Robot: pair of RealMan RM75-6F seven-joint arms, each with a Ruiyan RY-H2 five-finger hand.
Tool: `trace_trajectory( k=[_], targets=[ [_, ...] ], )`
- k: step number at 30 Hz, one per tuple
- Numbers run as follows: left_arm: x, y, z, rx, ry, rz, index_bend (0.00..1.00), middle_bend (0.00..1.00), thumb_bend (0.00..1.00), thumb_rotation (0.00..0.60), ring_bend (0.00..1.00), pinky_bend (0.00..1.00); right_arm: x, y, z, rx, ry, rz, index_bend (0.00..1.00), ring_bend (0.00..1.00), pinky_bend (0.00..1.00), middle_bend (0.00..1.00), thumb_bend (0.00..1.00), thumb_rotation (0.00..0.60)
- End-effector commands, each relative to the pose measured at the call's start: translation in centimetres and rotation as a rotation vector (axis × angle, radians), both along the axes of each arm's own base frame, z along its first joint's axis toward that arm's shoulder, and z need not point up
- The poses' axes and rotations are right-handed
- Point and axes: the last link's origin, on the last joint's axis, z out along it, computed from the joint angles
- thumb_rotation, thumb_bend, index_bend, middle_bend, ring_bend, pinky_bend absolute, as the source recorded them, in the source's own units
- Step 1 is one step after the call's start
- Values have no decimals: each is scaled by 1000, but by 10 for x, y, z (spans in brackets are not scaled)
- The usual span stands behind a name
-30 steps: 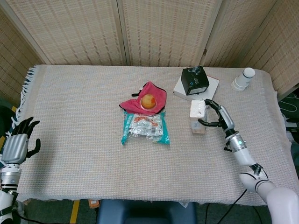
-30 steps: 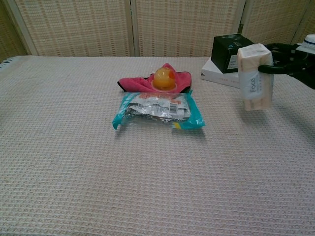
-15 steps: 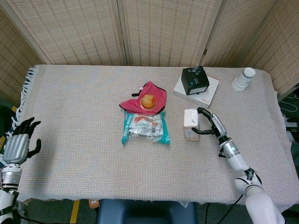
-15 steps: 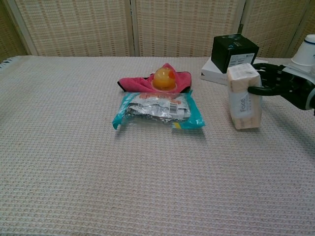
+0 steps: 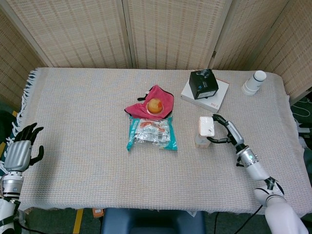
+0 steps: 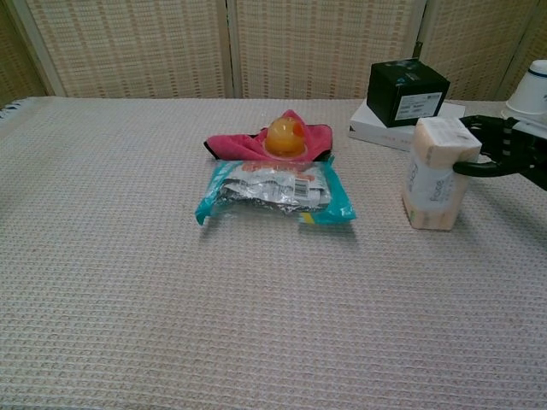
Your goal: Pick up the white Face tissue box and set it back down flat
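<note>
The white Face tissue box (image 5: 205, 130) (image 6: 437, 173) stands on end, tilted, its lower end touching the tablecloth right of the table's middle. My right hand (image 5: 225, 131) (image 6: 500, 152) grips it from the right side, fingers curled around its upper part. My left hand (image 5: 20, 150) hangs off the table's left edge with fingers apart, holding nothing; the chest view does not show it.
A teal snack packet (image 5: 151, 133) lies left of the box, with a pink cloth (image 5: 152, 102) and an orange ball (image 5: 154, 105) behind it. A black box (image 5: 204, 84) sits on a white book (image 5: 217, 95) behind the tissue box. A white bottle (image 5: 254, 82) stands far right.
My right hand brought the tissue box down from the air to the tablecloth, swinging left and then slightly back right; the box now leans. The left hand stayed put.
</note>
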Motion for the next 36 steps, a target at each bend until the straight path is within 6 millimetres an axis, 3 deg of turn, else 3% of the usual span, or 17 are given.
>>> trace_trajectory(
  k=[1,5,9,14,17,23,25,36],
  targets=[
    [1,0,-1,-3,3,-2,147,0,552,600,0,116,1,-1,0,23,15,10,361,161,0,403,352,600],
    [2,-1,0,1,3,-3,146,0,552,600,0,116,4,-4,0,42,22,15,307,133,0,377,156,600],
    [1,-1,0,6,-1,1,145,0,552,600,0,116,4,-5,-1,60,41,16,249,102,0,329,83,600],
    [1,0,1,8,-1,-1,142,0,551,600,0,116,5,-5,1,89,49,24,72,68,0,249,15,600],
    [1,0,1,13,-2,-2,142,0,551,600,0,117,7,-6,5,74,41,31,6,52,0,200,0,600],
    [1,-1,1,13,-2,-2,142,0,550,600,0,116,9,-8,10,31,35,34,0,2,0,97,0,600],
    [2,-1,1,12,-1,-4,142,0,550,600,0,116,10,-8,20,11,63,66,0,0,0,73,0,600],
    [4,-3,3,16,1,-9,142,0,549,600,0,116,37,5,63,-60,367,172,0,0,0,62,0,600]
  ],
)
